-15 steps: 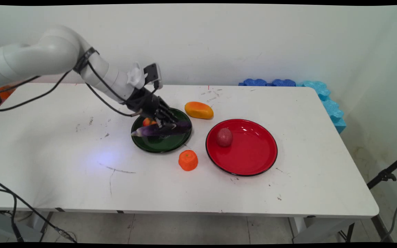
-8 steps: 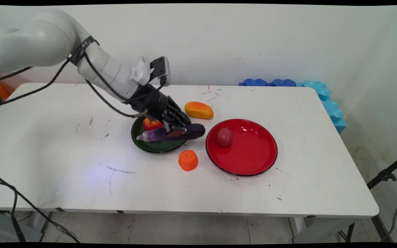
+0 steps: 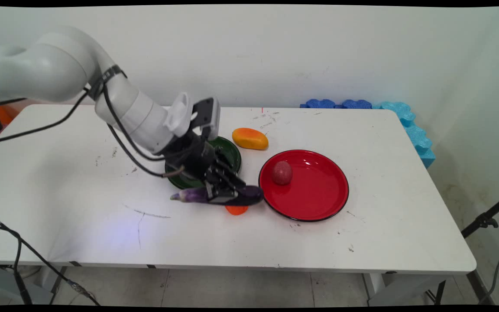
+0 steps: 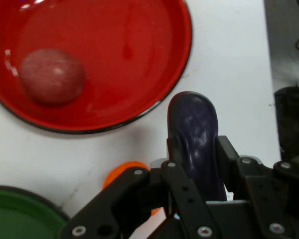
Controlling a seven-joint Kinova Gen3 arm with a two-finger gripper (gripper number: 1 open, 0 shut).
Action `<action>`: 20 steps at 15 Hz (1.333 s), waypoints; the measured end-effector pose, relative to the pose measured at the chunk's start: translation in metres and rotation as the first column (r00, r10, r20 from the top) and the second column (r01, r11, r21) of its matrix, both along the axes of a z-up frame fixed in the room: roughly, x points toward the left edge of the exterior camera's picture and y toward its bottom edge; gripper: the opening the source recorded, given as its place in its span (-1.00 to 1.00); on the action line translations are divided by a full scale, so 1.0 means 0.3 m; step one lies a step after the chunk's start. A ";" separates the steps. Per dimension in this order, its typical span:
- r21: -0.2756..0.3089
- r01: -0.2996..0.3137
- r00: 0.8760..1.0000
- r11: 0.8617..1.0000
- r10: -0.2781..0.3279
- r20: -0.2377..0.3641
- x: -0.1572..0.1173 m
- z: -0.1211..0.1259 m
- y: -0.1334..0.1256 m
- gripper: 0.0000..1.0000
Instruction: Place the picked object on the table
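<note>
- Purple is the aubergine (image 3: 232,195), clamped crosswise in the jaws of the gripper (image 3: 225,193), which are closed on its middle; it hangs well above the worktop (image 3: 80,216), its blunt end close to the red plate (image 3: 319,203).
- A second ago it lay on the green plate (image 3: 228,151); half a second ago it was lifted over that plate's rim. Now it is clear of the plate, carried toward the near side.
- The orange fruit (image 3: 236,210) (half hidden beneath the aubergine) has not moved.
- Unmoved as well: the reddish ball (image 3: 282,172) on the red plate and the mango (image 3: 250,138) behind.
- The small red-orange fruit seen earlier on the green plate is now hidden by the arm.
</note>
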State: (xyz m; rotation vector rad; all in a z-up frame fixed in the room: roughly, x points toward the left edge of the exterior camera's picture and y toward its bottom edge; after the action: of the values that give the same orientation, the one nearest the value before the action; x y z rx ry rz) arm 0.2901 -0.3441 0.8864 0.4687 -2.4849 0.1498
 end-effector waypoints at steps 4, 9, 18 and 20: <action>0.002 0.069 0.998 0.998 -0.069 0.008 -0.017 -0.070 0.022 -1.00; 0.008 0.110 0.994 0.994 -0.110 -0.002 -0.030 -0.154 0.024 -1.00; 0.021 0.151 0.989 0.988 -0.150 -0.006 -0.031 -0.262 0.024 -1.00; 0.021 0.154 0.988 0.988 -0.154 -0.006 -0.031 -0.278 0.020 -1.00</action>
State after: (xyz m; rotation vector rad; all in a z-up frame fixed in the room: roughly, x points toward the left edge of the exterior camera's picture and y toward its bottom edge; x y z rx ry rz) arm 0.2807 -0.3382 0.8029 0.2838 -2.5091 0.0606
